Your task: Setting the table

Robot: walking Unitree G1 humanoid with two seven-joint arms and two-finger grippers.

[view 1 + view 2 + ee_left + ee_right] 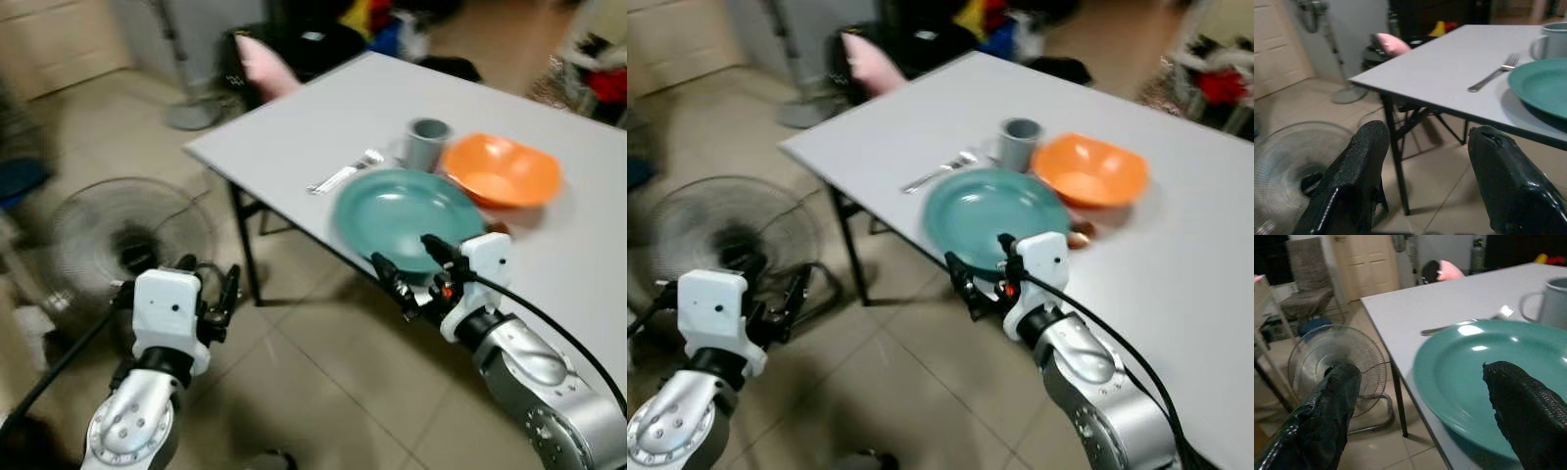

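Teal plate (407, 212): on the bench (323, 127), just ahead of the right gripper (411, 269), close to the near edge.
Right jaws: spread, empty.
Left gripper (211, 294): above table height, over the floor, jaws spread.
Fork (345, 173), grey mug (427, 143), orange bowl (500, 169): beyond the plate.
Advice: straddle the rim squarely, close gently, nudge inward.

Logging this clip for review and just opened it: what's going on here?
The robot stands at the near edge of a white table already laid with a green plate, fork, grey mug and orange bowl. Its right claw is open and empty at the plate's near rim. The left claw, also open, hangs over the floor near a fan.
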